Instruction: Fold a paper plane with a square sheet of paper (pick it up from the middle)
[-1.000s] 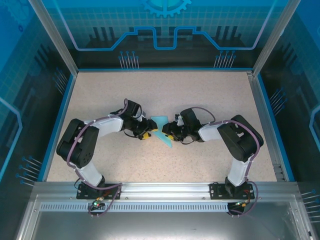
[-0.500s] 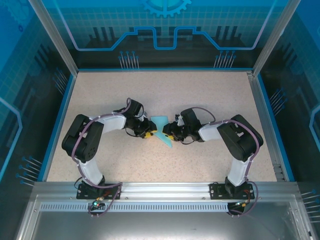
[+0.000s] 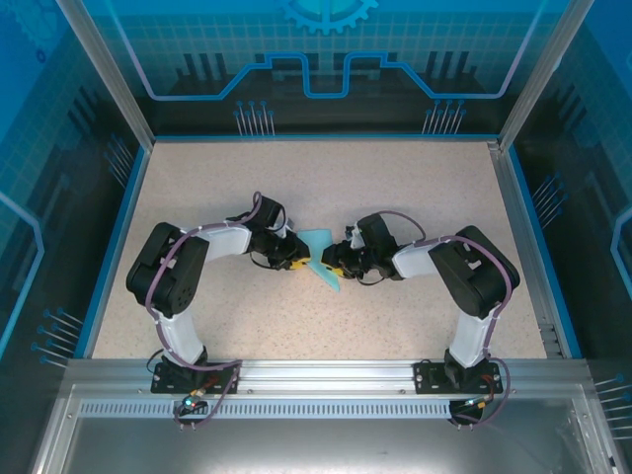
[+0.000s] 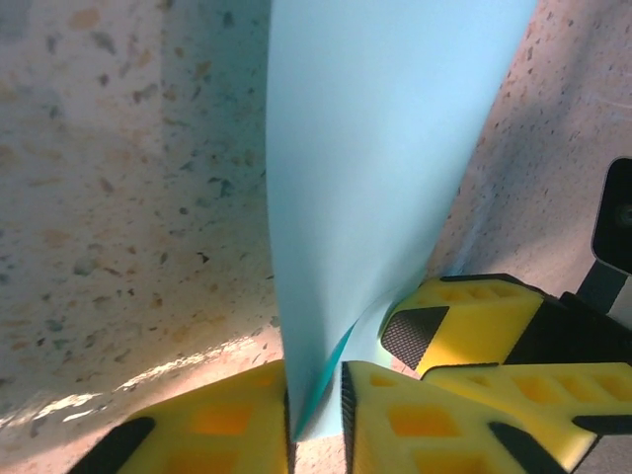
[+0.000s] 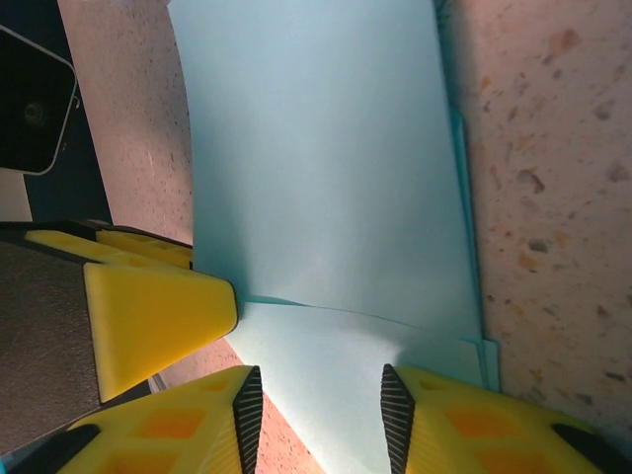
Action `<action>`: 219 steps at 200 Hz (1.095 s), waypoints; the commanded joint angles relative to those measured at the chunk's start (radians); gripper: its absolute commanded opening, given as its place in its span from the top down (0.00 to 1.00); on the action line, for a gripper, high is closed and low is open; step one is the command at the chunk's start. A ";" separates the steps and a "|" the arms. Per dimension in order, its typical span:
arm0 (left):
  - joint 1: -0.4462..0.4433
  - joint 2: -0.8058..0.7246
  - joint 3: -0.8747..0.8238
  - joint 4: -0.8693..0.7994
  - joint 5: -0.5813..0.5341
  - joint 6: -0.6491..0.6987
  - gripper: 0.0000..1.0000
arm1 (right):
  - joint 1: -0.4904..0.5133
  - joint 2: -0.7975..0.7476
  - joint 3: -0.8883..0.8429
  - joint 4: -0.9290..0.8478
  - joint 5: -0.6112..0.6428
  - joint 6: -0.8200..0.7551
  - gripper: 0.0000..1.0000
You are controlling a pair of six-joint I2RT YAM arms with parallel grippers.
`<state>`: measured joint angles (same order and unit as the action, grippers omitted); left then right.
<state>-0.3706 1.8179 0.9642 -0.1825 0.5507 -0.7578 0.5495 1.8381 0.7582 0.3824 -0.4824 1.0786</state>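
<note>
1. Table (image 3: 415, 188): bare surface runs out to every blue rim.
2. Left gripper (image 3: 298, 263): just left of table centre, jaws pinched on the paper's edge.
3. Right gripper (image 3: 333, 265): just right of table centre, jaws part-open astride the paper.
4. Square sheet of paper (image 3: 318, 241): at table centre, creased.

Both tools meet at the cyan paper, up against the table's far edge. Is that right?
Not the far edge. The left tool and right tool meet at the cyan paper near the middle of the table, as the top external view shows.
</note>
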 commanded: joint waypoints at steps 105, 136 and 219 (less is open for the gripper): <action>-0.054 -0.055 0.036 -0.044 -0.021 -0.045 0.94 | 0.155 -0.320 -0.032 -0.292 0.538 -0.715 0.38; -0.056 -0.060 0.053 -0.070 -0.029 -0.049 0.95 | 0.285 -0.344 -0.072 -0.251 0.745 -0.892 0.42; -0.055 -0.067 0.068 -0.098 -0.024 -0.064 0.95 | 0.422 -0.204 -0.052 -0.151 0.940 -1.024 0.53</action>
<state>-0.4221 1.7866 1.0073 -0.2405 0.5282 -0.8108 0.9344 1.5829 0.6773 0.1772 0.3595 0.1101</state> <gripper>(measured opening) 0.051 0.484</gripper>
